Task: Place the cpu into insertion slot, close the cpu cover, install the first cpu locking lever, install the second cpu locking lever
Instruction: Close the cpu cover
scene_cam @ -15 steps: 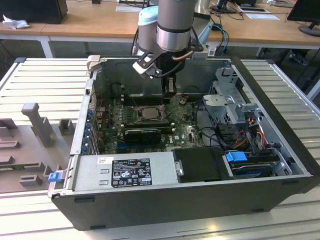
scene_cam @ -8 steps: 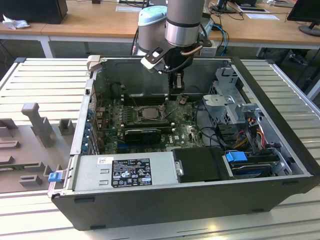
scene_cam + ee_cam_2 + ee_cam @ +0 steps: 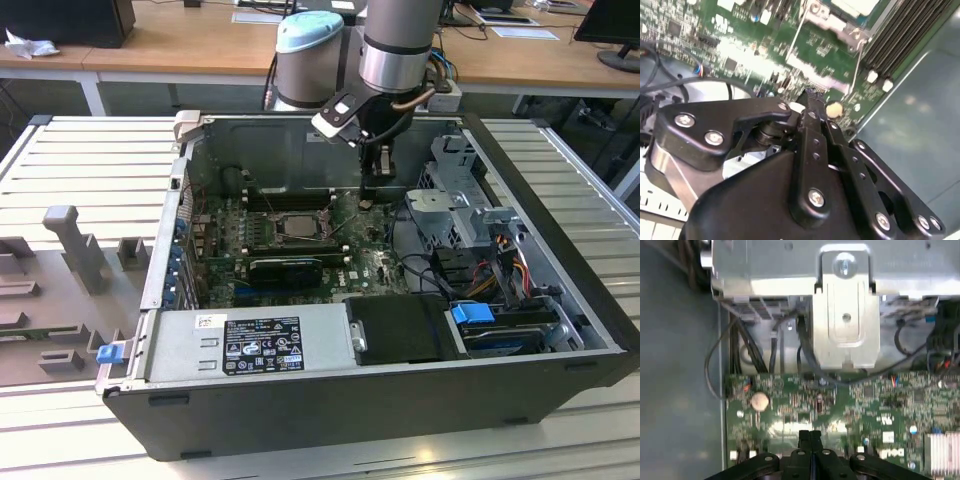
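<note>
The insertion slot [image 3: 291,228] lies mid-motherboard in the open computer case. The pale square cpu [image 3: 293,226] sits in it, framed by the silver cpu cover [image 3: 270,238], which looks laid flat. Thin wire locking levers [image 3: 798,31] run beside the socket; I cannot tell if they are latched. My gripper [image 3: 368,203] hangs shut with nothing between its fingers, just above the green board, to the exterior view's right of the socket. In both wrist views the black fingertips [image 3: 810,436] meet over the board near a round coin battery [image 3: 759,401]. The cpu's corner [image 3: 856,6] shows beyond the fingertips [image 3: 809,102].
A silver drive cage [image 3: 452,200] with cables stands at the exterior view's right of my gripper, and its metal bracket [image 3: 846,315] is close ahead. A black graphics card [image 3: 285,268] and the power supply [image 3: 250,345] lie nearer the front. Memory slots [image 3: 285,198] run behind the socket.
</note>
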`<move>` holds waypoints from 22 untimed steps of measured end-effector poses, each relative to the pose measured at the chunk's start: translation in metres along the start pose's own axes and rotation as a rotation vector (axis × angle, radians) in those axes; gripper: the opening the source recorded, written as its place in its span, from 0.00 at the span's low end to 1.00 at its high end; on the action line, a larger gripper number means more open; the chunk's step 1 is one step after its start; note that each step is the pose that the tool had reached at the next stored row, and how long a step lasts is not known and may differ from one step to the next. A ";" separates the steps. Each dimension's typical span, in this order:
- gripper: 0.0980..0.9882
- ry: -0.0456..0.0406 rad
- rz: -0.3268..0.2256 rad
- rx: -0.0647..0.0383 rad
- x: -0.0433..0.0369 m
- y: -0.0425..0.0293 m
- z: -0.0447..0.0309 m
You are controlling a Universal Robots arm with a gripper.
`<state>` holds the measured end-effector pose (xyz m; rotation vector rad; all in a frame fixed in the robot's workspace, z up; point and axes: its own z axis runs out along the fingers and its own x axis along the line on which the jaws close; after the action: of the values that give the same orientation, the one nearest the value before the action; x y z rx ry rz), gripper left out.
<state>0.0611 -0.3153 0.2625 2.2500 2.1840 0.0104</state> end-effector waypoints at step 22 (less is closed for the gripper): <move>0.01 0.0022 -0.013 0.000 -0.0018 -0.0579 0.0193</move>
<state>0.0033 -0.3153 0.2428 2.2370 2.1995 0.0126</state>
